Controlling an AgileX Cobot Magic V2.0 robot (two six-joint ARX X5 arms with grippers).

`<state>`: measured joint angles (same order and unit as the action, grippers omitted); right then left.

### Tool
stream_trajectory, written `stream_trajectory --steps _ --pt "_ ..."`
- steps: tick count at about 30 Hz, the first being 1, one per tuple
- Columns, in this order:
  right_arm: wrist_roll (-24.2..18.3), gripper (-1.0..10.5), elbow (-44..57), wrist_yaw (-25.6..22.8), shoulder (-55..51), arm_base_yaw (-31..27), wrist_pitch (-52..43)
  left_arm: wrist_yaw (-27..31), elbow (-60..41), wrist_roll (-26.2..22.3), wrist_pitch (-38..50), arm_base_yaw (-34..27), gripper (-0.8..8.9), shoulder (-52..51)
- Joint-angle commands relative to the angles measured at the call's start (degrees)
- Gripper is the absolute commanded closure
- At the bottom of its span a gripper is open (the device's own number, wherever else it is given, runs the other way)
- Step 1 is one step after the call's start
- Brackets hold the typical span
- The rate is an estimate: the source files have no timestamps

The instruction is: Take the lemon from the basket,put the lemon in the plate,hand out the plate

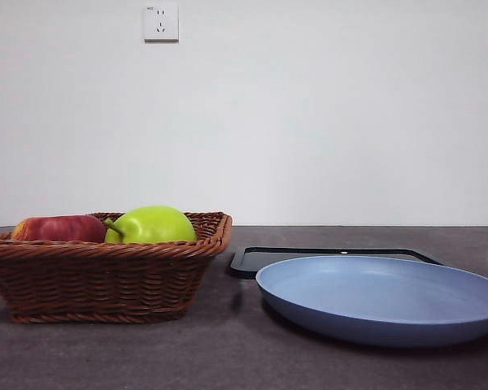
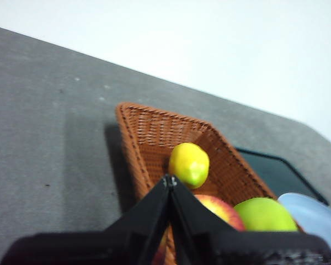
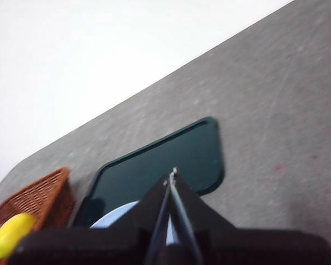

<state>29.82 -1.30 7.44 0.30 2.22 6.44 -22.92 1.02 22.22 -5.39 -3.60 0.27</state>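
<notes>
The brown wicker basket (image 1: 106, 276) stands at the left of the table, with a red apple (image 1: 58, 228) and a large green fruit (image 1: 152, 225) showing over its rim. The lemon (image 2: 188, 164) lies inside the basket (image 2: 154, 135), seen in the left wrist view; the front view hides it. My left gripper (image 2: 169, 179) hangs shut short of the basket, well away from the lemon. The light blue plate (image 1: 382, 296) sits at the right. My right gripper (image 3: 172, 175) is shut, held back from the plate (image 3: 113, 216), with the lemon (image 3: 11, 234) far off.
A flat black tray (image 1: 329, 257) lies behind the plate, also visible under the right gripper as a dark tray (image 3: 160, 163). Dark grey tabletop (image 1: 228, 357) stretches in front. A white wall with a socket (image 1: 161, 23) stands behind.
</notes>
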Motion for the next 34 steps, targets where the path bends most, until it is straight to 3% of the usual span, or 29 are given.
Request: stream_trajectory --steps 1,10,21,28,34 --pt "2.34 9.4 -2.49 0.5 1.11 0.09 1.36 -0.04 1.03 2.95 -0.94 -0.13 8.07 0.76" --pt "0.63 9.4 -14.21 1.81 12.52 0.09 7.17 -0.09 11.76 3.23 -3.63 -0.13 8.07 13.09" --pt "-10.54 9.4 -29.14 11.1 31.52 0.09 15.61 -9.79 29.4 -1.31 -4.0 1.6 8.07 35.01" --pt "-19.04 9.4 -35.91 12.15 44.37 0.11 27.45 -11.56 39.69 -8.81 -11.3 7.65 8.07 46.64" --pt "-22.21 9.4 -36.72 12.17 52.33 0.11 33.31 -8.59 43.78 -13.42 -17.44 15.08 8.07 53.37"
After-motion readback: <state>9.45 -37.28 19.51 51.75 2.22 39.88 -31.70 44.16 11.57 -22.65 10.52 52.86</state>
